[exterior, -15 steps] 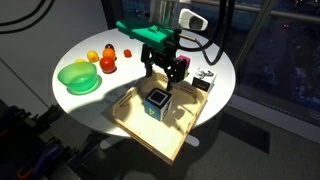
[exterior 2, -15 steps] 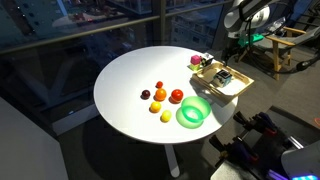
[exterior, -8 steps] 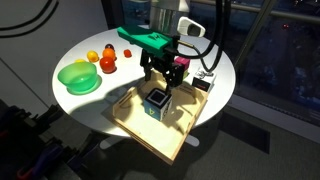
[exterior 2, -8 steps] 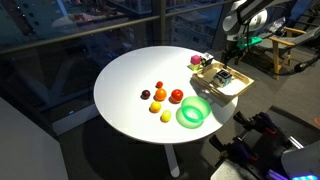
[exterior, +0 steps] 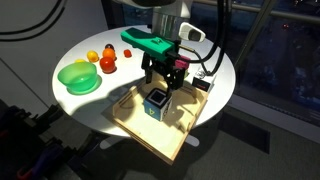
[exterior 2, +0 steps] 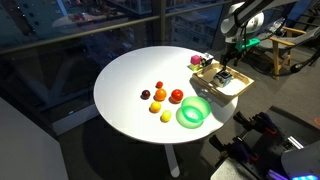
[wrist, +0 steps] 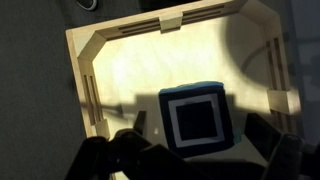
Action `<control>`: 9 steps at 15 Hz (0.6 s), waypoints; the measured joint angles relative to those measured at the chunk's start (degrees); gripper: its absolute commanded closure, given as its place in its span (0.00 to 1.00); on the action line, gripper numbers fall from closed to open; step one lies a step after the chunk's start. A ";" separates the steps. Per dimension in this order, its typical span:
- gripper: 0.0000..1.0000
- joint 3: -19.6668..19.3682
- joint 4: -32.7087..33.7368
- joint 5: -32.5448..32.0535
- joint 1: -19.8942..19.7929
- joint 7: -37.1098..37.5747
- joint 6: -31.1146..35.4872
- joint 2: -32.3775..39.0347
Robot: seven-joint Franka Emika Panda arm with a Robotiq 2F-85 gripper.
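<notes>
Cube [wrist: 200, 118] comes first for us in the wrist view: blue sides, and a white frame around a dark square on its top face. It sits flat on the floor of the wooden tray [wrist: 85, 60], near the tray's middle and apart from every wall we can see. At the lower edge of that view the fingers [wrist: 108, 155] show as dark, blurred shapes, one on each side of the cube, with the jaws spread wide and gripping nothing.

In an exterior view the gripper [exterior: 164, 86] hangs just above the cube, pointing down at a slight tilt (we cannot tell whether a fingertip brushes it). The tray lies at the rim of the round white table [exterior: 75, 42], one corner jutting past the edge.

Just beside the tray, on its far side, we see a small dark box [exterior: 205, 82] with a pale top. Farther across the table, well apart from the tray, stands a green bowl [exterior: 78, 76], and near it a loose cluster of round fruits [exterior: 108, 63] in orange, yellow and red — both exterior views show them.
</notes>
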 measured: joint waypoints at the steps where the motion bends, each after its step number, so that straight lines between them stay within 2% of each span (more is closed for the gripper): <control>1: 0.00 0.00 0.19 0.00 -0.01 0.00 -0.21 0.36; 5: 0.00 0.00 1.24 0.00 -0.09 0.01 -1.12 1.91; 9: 0.00 0.00 3.19 0.00 -0.39 0.02 -5.24 3.23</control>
